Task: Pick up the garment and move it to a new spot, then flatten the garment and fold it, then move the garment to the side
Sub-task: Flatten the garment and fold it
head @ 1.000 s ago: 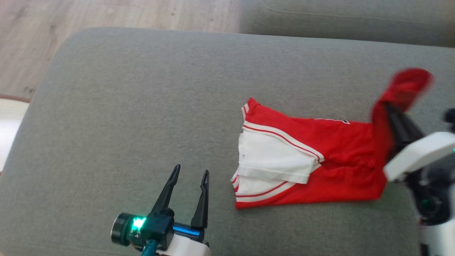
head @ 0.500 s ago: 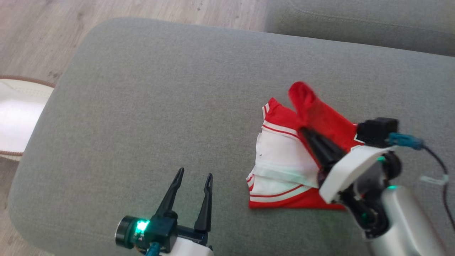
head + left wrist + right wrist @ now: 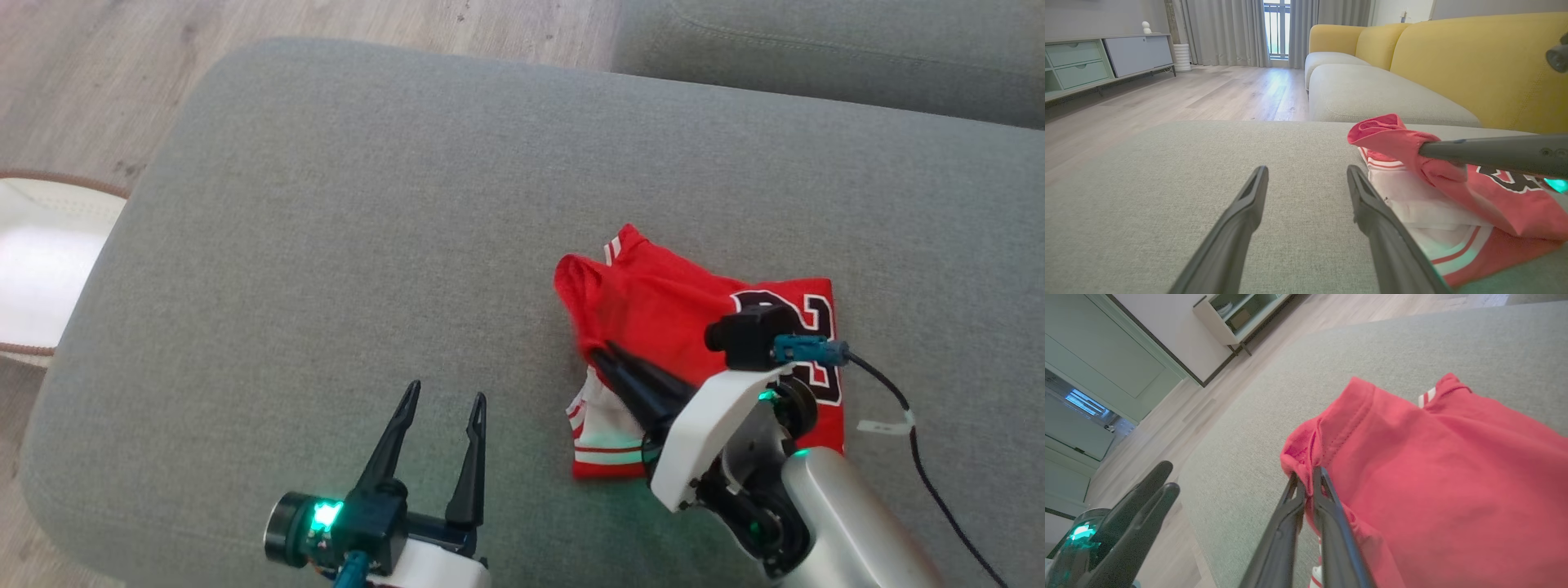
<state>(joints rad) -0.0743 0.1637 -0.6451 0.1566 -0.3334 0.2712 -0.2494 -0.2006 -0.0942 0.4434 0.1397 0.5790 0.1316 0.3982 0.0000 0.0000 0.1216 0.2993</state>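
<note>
A red jersey (image 3: 669, 310) with white trim and a black number lies on the grey cushion (image 3: 367, 212), right of centre. My right gripper (image 3: 602, 357) is shut on the jersey's red edge (image 3: 1306, 457), holding that layer folded leftward over the rest. White side panels (image 3: 1412, 200) show beneath the folded red layer. My left gripper (image 3: 441, 400) stands open near the cushion's front edge, to the left of the jersey, with nothing between its fingers (image 3: 1249, 204).
Wooden floor (image 3: 82, 73) lies beyond the cushion's left and far edges. A second grey cushion (image 3: 816, 49) sits at the back right. A pale rug edge (image 3: 41, 245) shows at the left. A yellow sofa back (image 3: 1474, 61) stands behind.
My right gripper has carried the jersey's red edge from the right side over to the left, folding the garment onto itself. The left gripper has stayed in place.
</note>
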